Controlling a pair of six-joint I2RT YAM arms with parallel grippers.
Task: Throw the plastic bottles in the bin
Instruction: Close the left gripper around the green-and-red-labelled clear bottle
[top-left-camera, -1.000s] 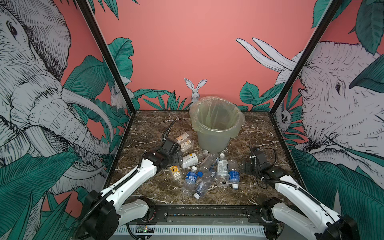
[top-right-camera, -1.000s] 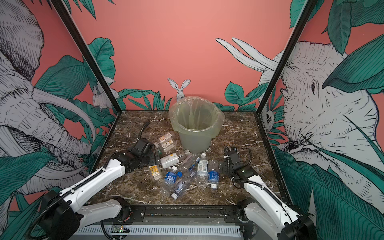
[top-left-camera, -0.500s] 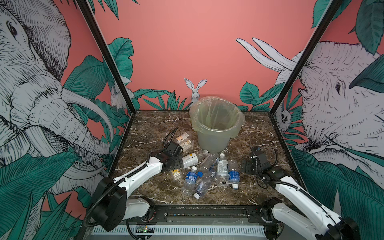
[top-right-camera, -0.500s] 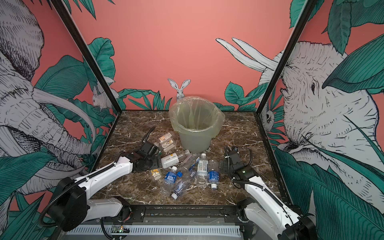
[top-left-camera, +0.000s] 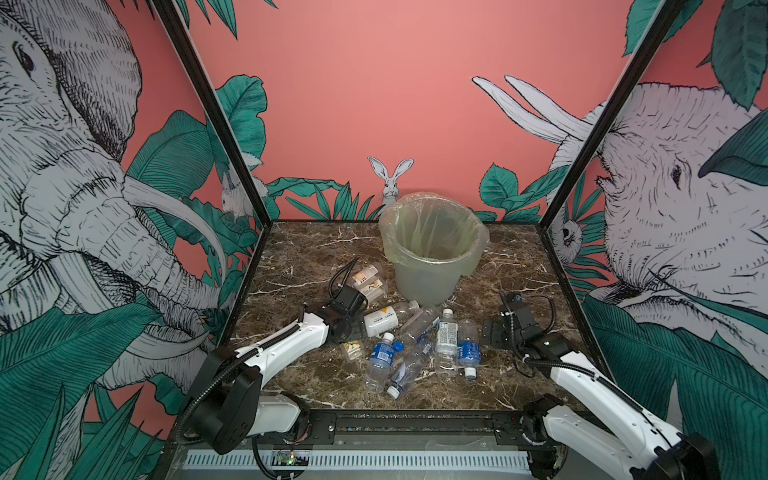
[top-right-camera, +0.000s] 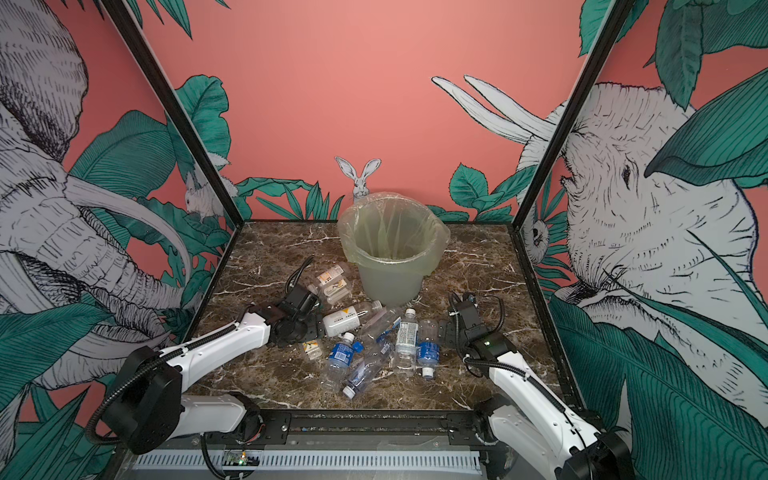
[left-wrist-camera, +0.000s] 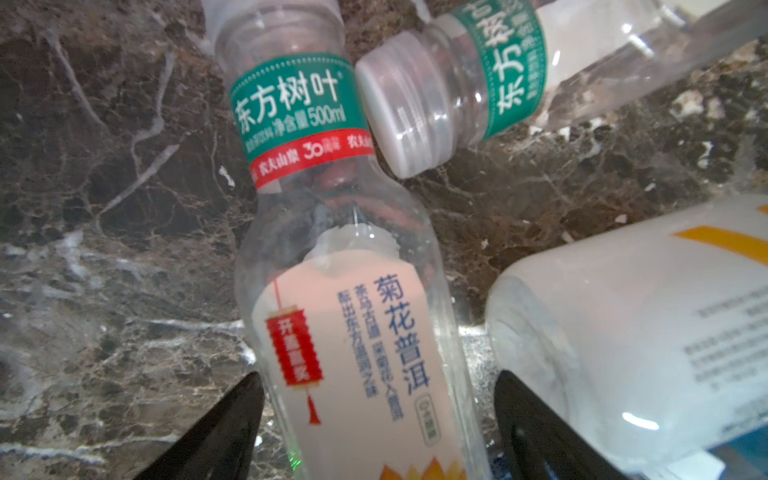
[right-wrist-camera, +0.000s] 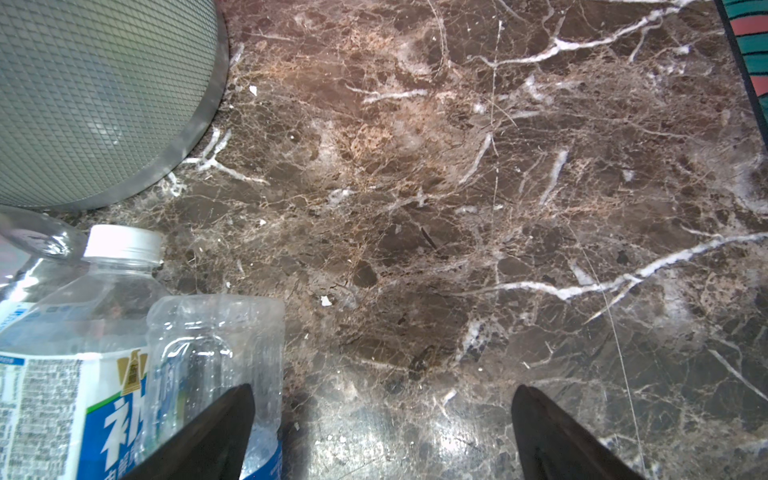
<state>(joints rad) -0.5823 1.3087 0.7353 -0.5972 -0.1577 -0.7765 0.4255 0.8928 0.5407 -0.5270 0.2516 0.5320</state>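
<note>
Several plastic bottles (top-left-camera: 446, 338) lie in a heap on the marble, in front of the bin (top-left-camera: 432, 276) (top-right-camera: 390, 282). My left gripper (top-left-camera: 354, 328) (top-right-camera: 309, 330) (left-wrist-camera: 378, 374) is low over the heap's left side. It is open, with one jaw on each side of a clear bottle (left-wrist-camera: 353, 332) with a peach label and a green neck band. A thin gap shows at each side. That bottle's orange-marked end (top-left-camera: 352, 350) sticks out below the gripper. My right gripper (top-left-camera: 496, 332) (right-wrist-camera: 382, 388) is open over bare marble, beside a blue-labelled bottle (right-wrist-camera: 104, 415).
A white-labelled bottle (left-wrist-camera: 623, 340) lies close against one left jaw, and another green-banded one (left-wrist-camera: 478, 83) lies further out. Two more bottles (top-left-camera: 368, 280) lie left of the bin. The bin's wall (right-wrist-camera: 104, 83) is near the right gripper. Painted walls close in three sides.
The left arm has moved lower and slightly back and to the right, into the heap, and its jaws have narrowed around the peach-labelled bottle. The right arm has not moved.
</note>
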